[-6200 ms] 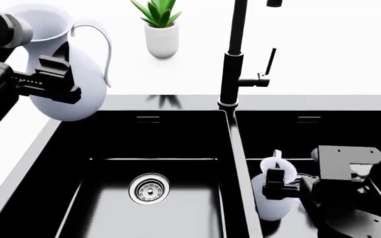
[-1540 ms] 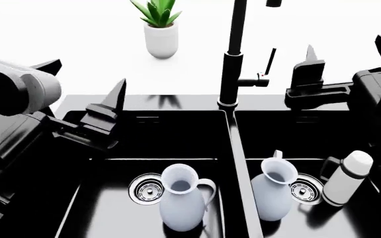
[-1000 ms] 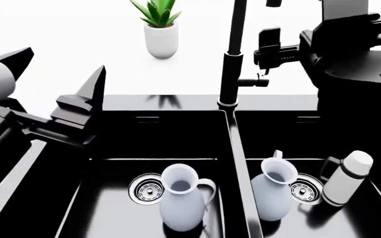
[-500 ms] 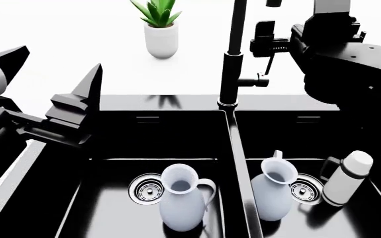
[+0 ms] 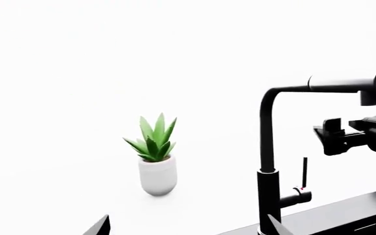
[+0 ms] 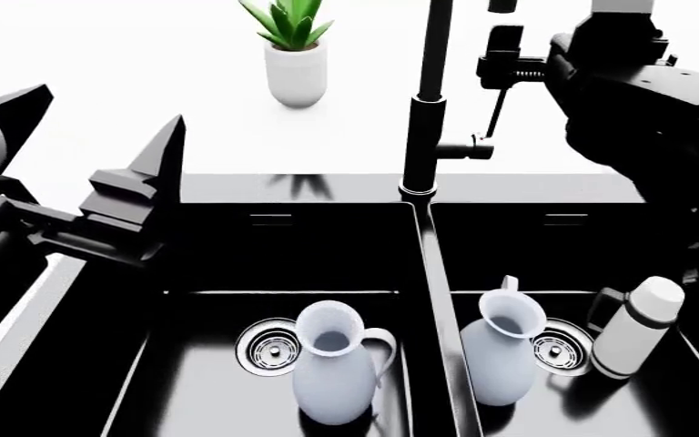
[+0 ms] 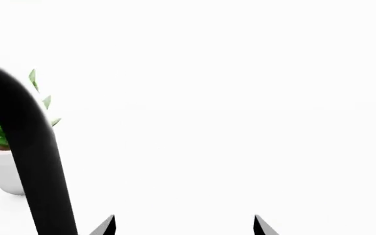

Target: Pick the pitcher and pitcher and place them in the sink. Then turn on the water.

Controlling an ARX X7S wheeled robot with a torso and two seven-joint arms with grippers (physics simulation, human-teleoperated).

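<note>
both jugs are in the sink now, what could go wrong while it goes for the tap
1. The right gripper is open beside the thin tap lever; it may slip past and shove the tap column instead.
2. The right arm hangs over the right basin; dropping lower might knock the slimmer pitcher or the white bottle.
3. The open left gripper hovers over the sink edge and could clip the fatter pitcher if lowered.
</note>
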